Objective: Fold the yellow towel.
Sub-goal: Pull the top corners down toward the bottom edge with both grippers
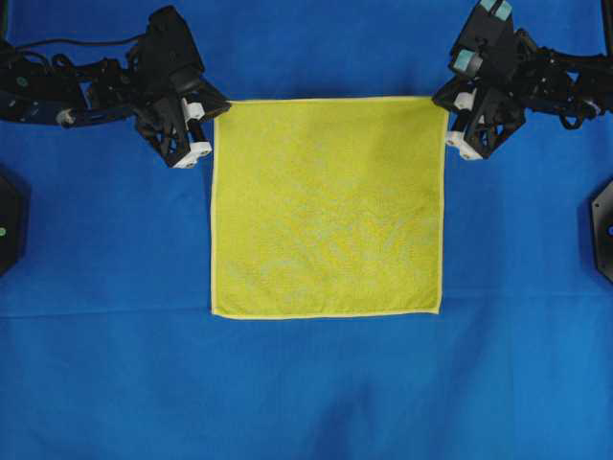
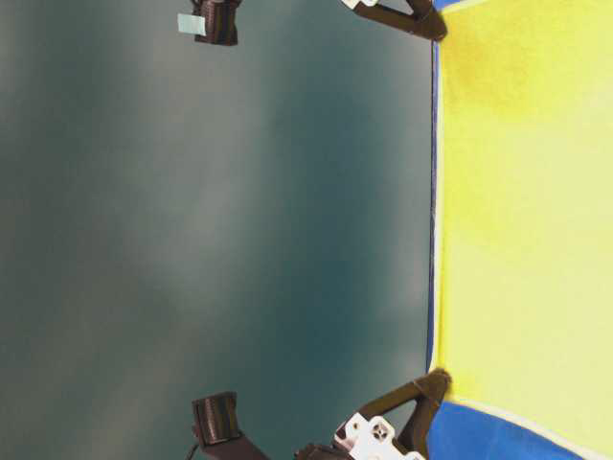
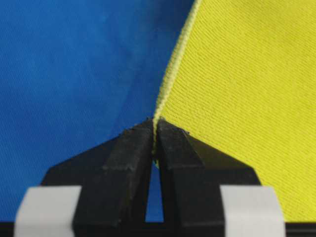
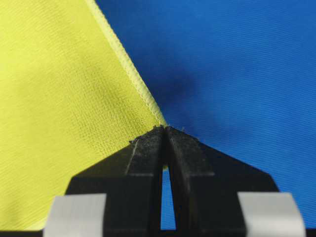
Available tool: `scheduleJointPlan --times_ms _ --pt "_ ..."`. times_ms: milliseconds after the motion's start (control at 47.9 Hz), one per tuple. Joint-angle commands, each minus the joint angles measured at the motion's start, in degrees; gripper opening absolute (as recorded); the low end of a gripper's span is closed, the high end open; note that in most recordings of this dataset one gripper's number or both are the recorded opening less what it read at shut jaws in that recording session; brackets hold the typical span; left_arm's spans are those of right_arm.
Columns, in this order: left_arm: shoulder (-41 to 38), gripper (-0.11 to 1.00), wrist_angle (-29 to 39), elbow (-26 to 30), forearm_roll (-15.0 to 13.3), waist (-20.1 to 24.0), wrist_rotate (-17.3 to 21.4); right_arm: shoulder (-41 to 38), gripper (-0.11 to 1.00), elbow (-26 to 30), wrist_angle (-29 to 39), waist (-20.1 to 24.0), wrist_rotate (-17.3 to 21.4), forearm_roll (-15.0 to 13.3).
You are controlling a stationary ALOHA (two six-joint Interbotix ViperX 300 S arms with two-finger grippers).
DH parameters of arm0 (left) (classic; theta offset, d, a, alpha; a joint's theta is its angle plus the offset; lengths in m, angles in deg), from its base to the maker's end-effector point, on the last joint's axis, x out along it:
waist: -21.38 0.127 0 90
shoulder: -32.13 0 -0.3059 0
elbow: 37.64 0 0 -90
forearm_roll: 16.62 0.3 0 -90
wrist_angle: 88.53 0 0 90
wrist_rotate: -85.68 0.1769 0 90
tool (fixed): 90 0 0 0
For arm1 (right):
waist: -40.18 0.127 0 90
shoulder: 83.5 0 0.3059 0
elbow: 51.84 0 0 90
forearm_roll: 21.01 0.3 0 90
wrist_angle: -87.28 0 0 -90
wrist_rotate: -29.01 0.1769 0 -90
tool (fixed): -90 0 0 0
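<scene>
Lying square on blue cloth covering surface, but for far edge held up a little: yellow towel, near hem toward lower edge of overhead view. Clamped on far left corner of yellow towel: left gripper, jaws pressed together on hem. Clamped on far right corner: right gripper, jaws likewise together. Far edge drawn straight between both corners.

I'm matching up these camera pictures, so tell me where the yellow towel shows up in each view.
Overhead: the yellow towel lies in the middle, on the blue cloth but for its far edge, lifted a little.
Table-level: it fills the right side.
Left wrist: it covers the right half, its corner pinched by the left hand.
Right wrist: it covers the left half, its corner pinched by the right hand.
Shared landmark: the towel's pale hem.
</scene>
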Motion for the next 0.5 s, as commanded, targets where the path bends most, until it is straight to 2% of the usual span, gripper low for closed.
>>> scheduleJointPlan --times_ms 0,272,480 --pt "1.41 0.01 0.18 0.53 -0.09 -1.32 0.0 1.05 0.02 0.35 -0.09 0.88 0.18 0.18" --pt "2.64 0.01 4.48 0.44 -0.18 -7.91 -0.35 2.11 0.02 0.53 5.45 6.33 0.7 1.49" --pt "2.29 0.01 6.86 0.26 -0.18 -15.29 -4.13 2.46 0.02 -0.18 6.59 13.97 5.36 2.2"
